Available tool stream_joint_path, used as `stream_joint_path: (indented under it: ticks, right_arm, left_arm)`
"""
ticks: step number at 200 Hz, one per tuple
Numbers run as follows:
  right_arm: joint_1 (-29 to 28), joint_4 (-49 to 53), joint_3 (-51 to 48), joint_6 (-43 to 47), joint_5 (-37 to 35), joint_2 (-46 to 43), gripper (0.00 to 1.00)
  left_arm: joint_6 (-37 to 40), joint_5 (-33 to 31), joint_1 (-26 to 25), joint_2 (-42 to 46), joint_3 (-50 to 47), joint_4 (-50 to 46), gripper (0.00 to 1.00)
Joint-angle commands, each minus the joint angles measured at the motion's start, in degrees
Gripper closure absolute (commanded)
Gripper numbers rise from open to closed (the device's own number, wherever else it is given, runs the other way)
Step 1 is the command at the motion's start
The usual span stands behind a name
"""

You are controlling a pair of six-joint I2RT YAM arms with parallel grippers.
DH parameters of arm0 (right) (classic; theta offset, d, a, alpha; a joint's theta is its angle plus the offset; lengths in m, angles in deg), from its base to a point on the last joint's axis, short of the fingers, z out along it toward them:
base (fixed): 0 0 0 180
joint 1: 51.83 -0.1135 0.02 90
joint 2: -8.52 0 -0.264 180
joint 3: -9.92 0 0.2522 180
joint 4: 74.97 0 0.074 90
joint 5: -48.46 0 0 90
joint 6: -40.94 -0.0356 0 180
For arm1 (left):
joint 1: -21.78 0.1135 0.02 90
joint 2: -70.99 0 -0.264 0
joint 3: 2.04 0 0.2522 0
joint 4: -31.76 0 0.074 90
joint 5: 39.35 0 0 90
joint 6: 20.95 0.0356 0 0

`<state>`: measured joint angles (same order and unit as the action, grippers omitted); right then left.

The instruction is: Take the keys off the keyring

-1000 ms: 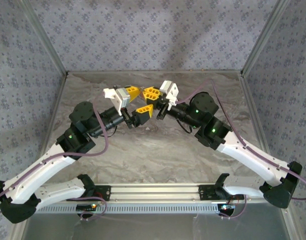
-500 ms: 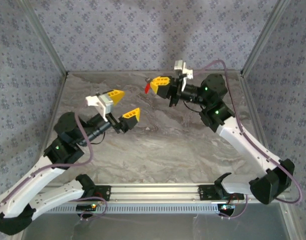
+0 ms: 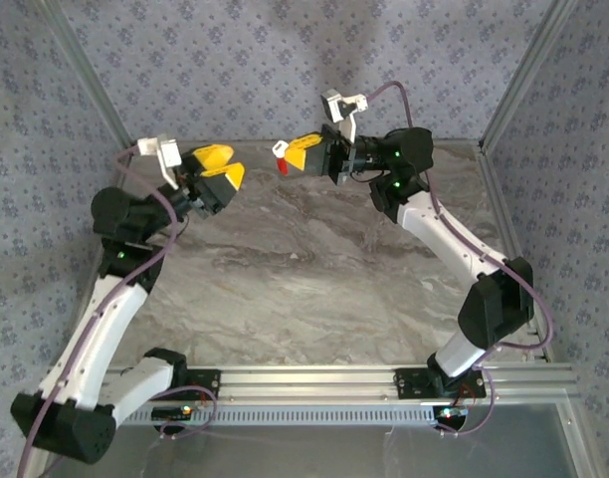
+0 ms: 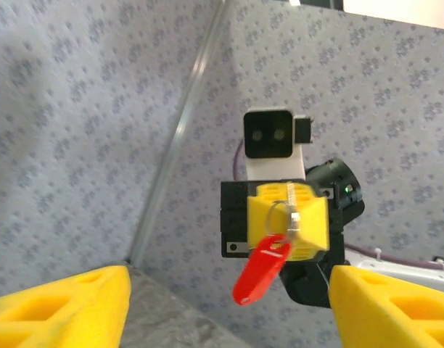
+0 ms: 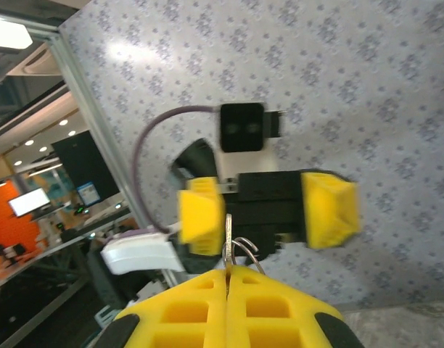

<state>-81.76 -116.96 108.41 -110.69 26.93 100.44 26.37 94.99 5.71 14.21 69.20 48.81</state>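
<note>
Keyring point(image 3: 281, 159) sits pinched in the right gripper point(image 3: 306, 154), whose yellow jaws are pressed flat together on its metal part. It is held in the air over the far edge of the table point(image 3: 304, 289), about midway along it. The left gripper point(image 3: 217, 167) faces it from the far-left corner side, well apart, jaws spread wide with nothing between them.

As I judge it, the step is the left arm's approach. It should come in square to the seam of the right jaws and close on the dangling piece rather than on the wire, while the right pinch holds firm. A slanted pull could drag the ring out.

From the left wrist, a glossy red tag point(image 4: 262, 268), teardrop-shaped, hangs down-left from a thin silvery wire loop point(image 4: 278, 212). From the right wrist, that loop arcs out of the seam beside a narrow metal strip. I cannot tell whether that strip is a key.
</note>
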Motion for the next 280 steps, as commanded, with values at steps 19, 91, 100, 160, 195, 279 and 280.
stream_joint_path:
  ticks: [19,91,100,160,195,279,280]
  right_arm:
    - [-1.5,-6.0,2.9,-4.5,4.1,-1.1,1.0]
    - [-4.3,0.6,5.2,0.2,6.1,-0.9,1.0]
    - [-4.5,0.6,5.4,0.3,6.1,-0.8,1.0]
    - [-5.1,-0.2,7.0,-0.6,5.6,0.5,1.0]
    - [-5.1,-0.7,7.6,-1.2,5.5,0.9,1.0]
    - [-4.2,-3.7,5.7,-2.9,5.1,0.0,1.0]
    - [-4.1,-3.6,5.6,-2.9,5.0,-0.1,1.0]
  left_arm:
    - [-16.4,9.7,0.3,-4.8,2.6,20.0,0.37]
    - [-36.6,10.2,-0.7,-13.4,4.4,43.0,0.19]
    - [-39.5,10.2,-0.9,-14.7,4.8,46.1,0.17]
    - [-43.4,13.9,-6.9,-18.1,6.9,49.9,0.25]
    - [-43.9,13.3,-7.8,-17.3,6.6,49.9,0.26]
    - [-45.7,8.8,-7.3,-15.2,4.6,50.0,0.11]
    - [-45.6,8.8,-7.3,-15.2,4.6,50.0,0.11]
